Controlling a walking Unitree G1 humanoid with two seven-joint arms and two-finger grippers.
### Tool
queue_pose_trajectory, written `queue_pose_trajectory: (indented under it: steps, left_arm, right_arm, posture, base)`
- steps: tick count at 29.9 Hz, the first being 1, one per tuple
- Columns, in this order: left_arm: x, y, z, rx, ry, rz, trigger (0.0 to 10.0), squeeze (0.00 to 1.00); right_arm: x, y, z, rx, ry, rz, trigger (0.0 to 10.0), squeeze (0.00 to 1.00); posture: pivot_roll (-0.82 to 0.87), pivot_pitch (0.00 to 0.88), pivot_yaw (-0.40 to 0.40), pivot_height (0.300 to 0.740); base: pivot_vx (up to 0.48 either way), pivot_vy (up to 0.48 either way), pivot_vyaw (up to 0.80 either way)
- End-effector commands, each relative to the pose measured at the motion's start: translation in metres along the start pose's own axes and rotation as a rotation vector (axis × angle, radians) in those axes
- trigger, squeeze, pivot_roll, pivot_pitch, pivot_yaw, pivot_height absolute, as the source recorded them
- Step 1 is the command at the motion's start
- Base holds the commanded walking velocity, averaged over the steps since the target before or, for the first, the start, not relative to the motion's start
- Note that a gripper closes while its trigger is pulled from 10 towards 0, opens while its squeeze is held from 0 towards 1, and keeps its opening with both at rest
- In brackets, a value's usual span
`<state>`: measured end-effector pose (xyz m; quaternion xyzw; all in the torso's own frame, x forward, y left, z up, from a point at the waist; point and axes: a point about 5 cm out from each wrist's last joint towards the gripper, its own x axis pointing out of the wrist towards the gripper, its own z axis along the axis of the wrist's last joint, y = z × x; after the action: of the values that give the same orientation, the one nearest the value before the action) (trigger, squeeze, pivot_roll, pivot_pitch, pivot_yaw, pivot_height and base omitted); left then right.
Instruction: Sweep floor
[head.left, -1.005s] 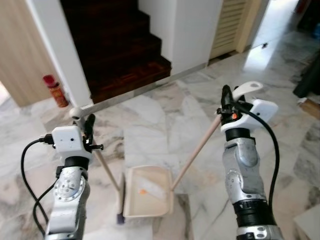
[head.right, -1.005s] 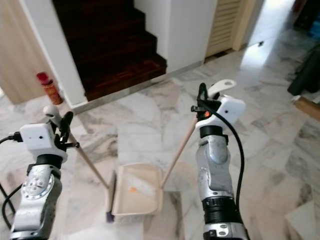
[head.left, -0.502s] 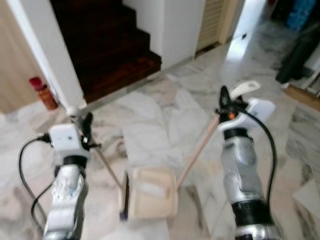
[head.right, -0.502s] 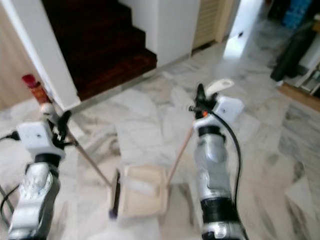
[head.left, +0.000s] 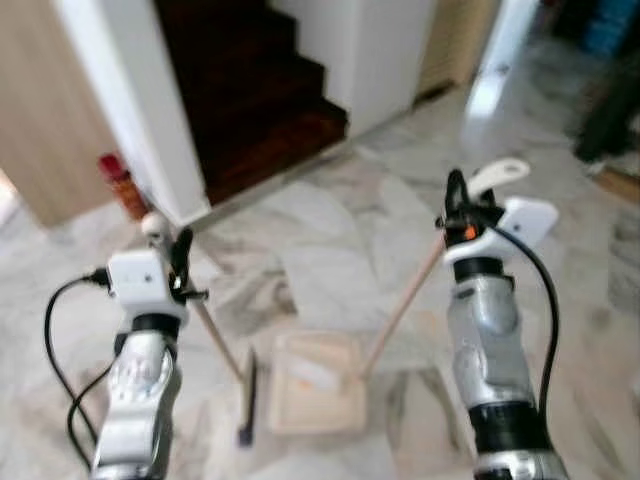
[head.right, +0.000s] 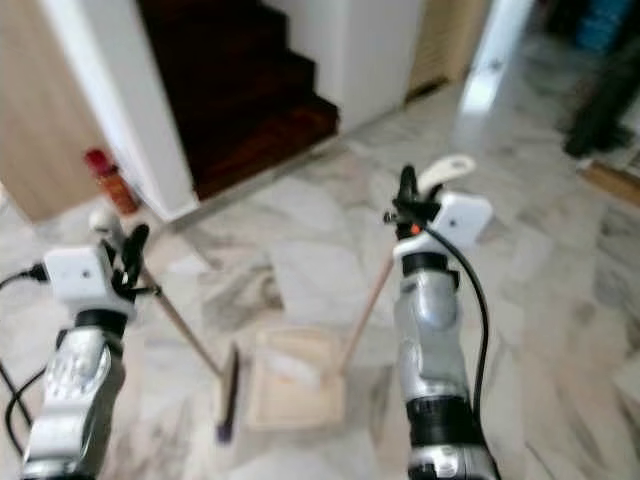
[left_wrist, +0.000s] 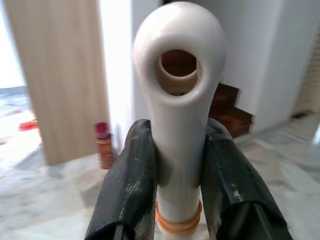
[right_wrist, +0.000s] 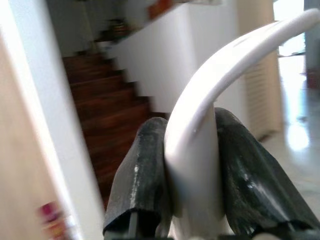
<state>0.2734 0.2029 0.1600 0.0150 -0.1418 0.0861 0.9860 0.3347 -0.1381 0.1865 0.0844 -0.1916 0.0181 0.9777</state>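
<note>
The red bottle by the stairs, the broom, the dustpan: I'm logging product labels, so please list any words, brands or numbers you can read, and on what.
No text is readable here.
Red bottle: its label is too blurred to read.
Broom handle, held in the left tool: plain, with orange rings, no print.
Dustpan handle, held in the right tool: no print.
Dustpan: blurred, nothing legible.

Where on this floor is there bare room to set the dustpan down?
Bare marble lies between the dustpan and the dark stairs, and right of the right gripper. It is crowded near the red can and between dustpan and broom.
</note>
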Motion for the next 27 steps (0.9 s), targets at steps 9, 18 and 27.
queue_pose_trajectory:
  steps: [9, 18, 27]
  left_arm:
    - [0.0012, -0.0006, 0.0104, 0.031, -0.05, -0.005, 10.0, 0.0]
    - [0.0026, -0.0003, 0.0121, 0.034, -0.055, -0.003, 10.0, 0.0]
    - [0.0025, 0.0033, 0.0137, 0.04, -0.057, 0.003, 10.0, 0.0]
  right_arm:
    - [0.0036, -0.0004, 0.0106, 0.064, -0.053, -0.025, 10.0, 0.0]
    - [0.0049, -0.0007, 0.0101, 0.044, -0.049, -0.022, 10.0, 0.0]
    - [0.0041, 0.0015, 0.0083, 0.086, -0.043, -0.026, 10.0, 0.0]
  posture:
    - [0.01, 0.039, 0.019, 0.74]
    - [0.02, 0.057, 0.018, 0.74]
    - [0.03, 0.065, 0.023, 0.74]
  base:
    - [0.0, 0.48, 0.0]
    - [0.0, 0.48, 0.36]
    - [0.0, 0.48, 0.09]
